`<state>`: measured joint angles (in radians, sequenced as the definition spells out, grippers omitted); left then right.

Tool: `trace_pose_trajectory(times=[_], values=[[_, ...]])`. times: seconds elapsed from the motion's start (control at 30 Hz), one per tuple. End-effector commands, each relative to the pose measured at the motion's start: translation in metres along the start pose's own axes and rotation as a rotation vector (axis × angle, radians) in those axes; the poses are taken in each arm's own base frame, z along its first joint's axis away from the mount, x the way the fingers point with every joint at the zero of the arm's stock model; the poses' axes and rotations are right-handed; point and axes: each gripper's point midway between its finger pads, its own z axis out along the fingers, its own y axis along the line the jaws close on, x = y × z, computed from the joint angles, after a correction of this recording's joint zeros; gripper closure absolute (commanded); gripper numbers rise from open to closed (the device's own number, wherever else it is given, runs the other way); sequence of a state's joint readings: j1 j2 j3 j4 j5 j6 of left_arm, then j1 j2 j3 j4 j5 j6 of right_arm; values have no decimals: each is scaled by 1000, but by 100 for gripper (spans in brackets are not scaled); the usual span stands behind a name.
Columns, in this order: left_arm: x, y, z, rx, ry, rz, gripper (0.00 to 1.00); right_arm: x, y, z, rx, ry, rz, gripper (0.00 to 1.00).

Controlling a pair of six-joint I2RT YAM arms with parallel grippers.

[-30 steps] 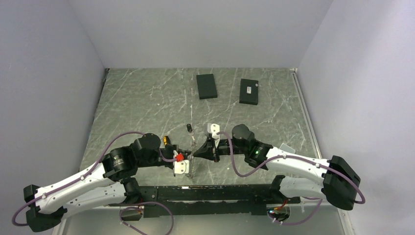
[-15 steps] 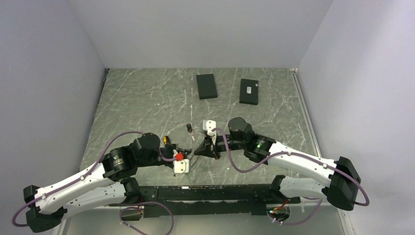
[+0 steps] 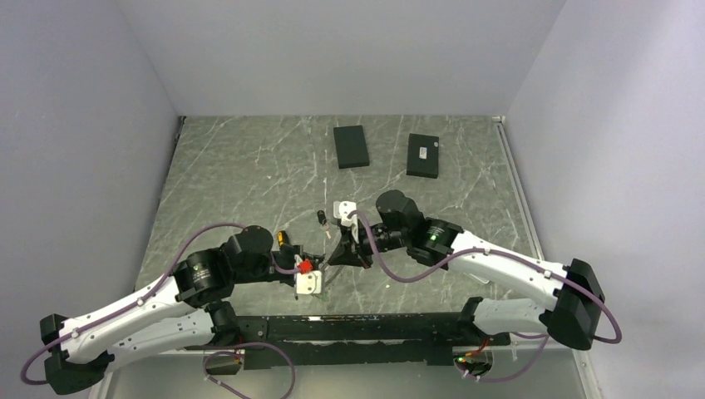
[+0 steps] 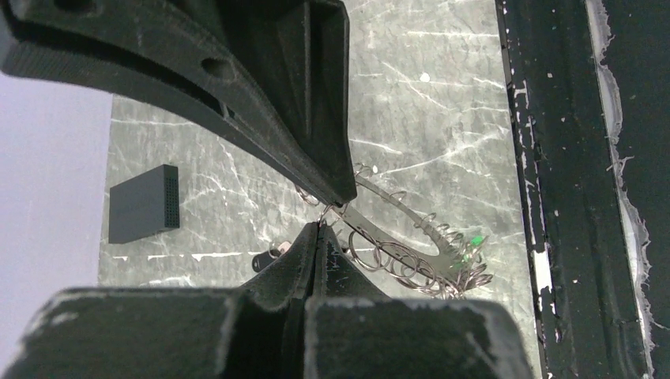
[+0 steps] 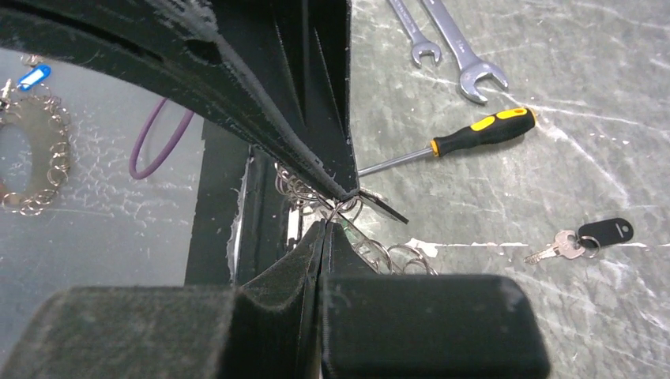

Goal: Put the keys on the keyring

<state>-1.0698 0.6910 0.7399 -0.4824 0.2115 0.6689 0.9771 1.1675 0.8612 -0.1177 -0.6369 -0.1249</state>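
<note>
Jaws of the left gripper [image 4: 320, 223] are shut on the keyring's [image 4: 411, 229] flat rim by the table's [image 4: 442, 95] near edge; the right gripper [image 5: 341, 207] is shut on its small loops. Farther out, the keys [image 5: 581, 237] lie loose on the table.

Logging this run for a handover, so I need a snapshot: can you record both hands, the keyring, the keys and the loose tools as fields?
left hand: shut on the flat band of the keyring
right hand: shut on the keyring's small wire loops
keyring: held between both hands, green tag attached
keys: lying on the table apart from the ring, unheld
tools: screwdriver and two wrenches on the table, untouched
task state: keys not yet on the keyring
</note>
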Motion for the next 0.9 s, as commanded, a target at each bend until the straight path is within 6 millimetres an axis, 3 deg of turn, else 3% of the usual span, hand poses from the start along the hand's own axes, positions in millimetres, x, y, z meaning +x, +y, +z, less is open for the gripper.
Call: trace_pose_trajectory(times=[0.0, 0.37, 0.7, 0.87], values=[[-14, 6, -1, -15, -52, 0, 100, -30, -1, 6, -31, -34, -23, 100], [-16, 8, -5, -27, -56, 5, 100, -21, -9, 12, -20, 37, 50, 100], [-20, 9, -5, -27, -72, 1, 100, -33, -17, 11, 31, 6, 44, 100], [-23, 12, -8, -46, -85, 1, 100, -32, -19, 2, 78, -9, 33, 77]])
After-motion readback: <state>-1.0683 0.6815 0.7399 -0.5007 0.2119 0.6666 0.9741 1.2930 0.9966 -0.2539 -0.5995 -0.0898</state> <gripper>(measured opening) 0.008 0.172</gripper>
